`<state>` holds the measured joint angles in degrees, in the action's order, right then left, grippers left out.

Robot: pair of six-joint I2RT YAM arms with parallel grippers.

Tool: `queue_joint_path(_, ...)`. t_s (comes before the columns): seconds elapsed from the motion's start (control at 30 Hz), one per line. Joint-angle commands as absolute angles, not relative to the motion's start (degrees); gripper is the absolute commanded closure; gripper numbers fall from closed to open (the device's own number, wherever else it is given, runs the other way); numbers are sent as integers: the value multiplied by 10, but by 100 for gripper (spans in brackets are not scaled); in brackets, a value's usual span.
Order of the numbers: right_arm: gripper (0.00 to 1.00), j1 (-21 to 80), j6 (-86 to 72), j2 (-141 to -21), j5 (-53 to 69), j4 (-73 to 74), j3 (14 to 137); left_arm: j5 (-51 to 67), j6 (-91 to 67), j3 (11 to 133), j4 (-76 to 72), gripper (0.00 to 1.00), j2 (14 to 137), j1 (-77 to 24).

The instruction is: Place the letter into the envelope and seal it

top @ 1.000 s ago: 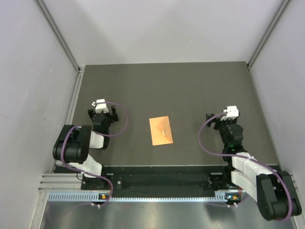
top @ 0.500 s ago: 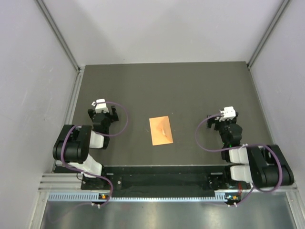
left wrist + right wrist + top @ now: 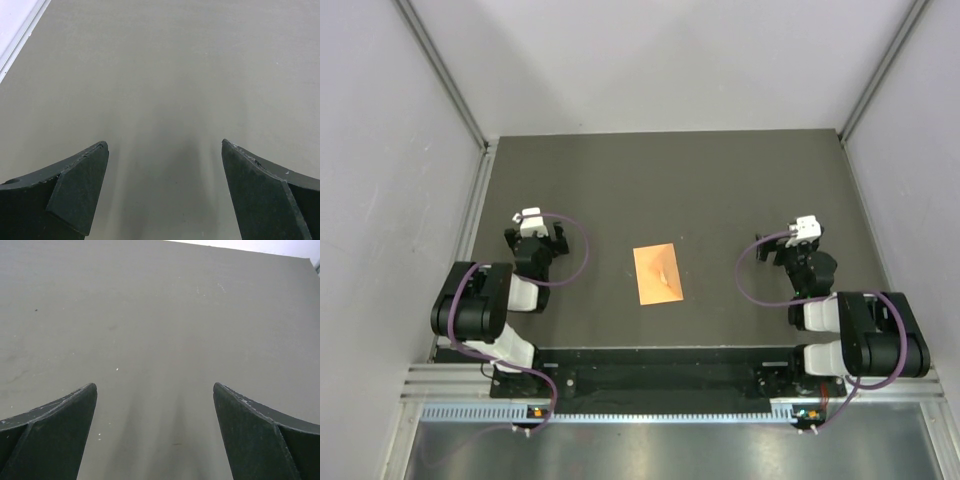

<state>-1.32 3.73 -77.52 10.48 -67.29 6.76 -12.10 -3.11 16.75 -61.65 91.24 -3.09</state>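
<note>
The orange envelope [image 3: 657,274] lies flat on the dark table in the top view, midway between the two arms, its flap folded down. The pale letter is not visible. My left gripper [image 3: 542,232] is open and empty, well to the left of the envelope; in the left wrist view [image 3: 165,145] only bare table shows between its fingers. My right gripper [image 3: 788,240] is open and empty, well to the right of the envelope; the right wrist view [image 3: 155,386] shows only bare table.
The dark table [image 3: 720,180] is enclosed by grey walls at the left, right and back. A metal rail [image 3: 620,410] runs along the near edge by the arm bases.
The right arm has folded back toward its base, its elbow swinging in. The right gripper stays near the same spot. The left arm and the envelope have not moved.
</note>
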Motion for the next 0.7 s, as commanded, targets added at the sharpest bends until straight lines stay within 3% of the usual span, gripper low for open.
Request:
queue_joint_path(0.0,1,-19,29,-775,123,-686,82,-126,-39,178,-637,1,903,-28)
queue_joint_path(0.67,1,-19,19,-777,93,-651,100,-126,-38,178,-638,1,903,-28)
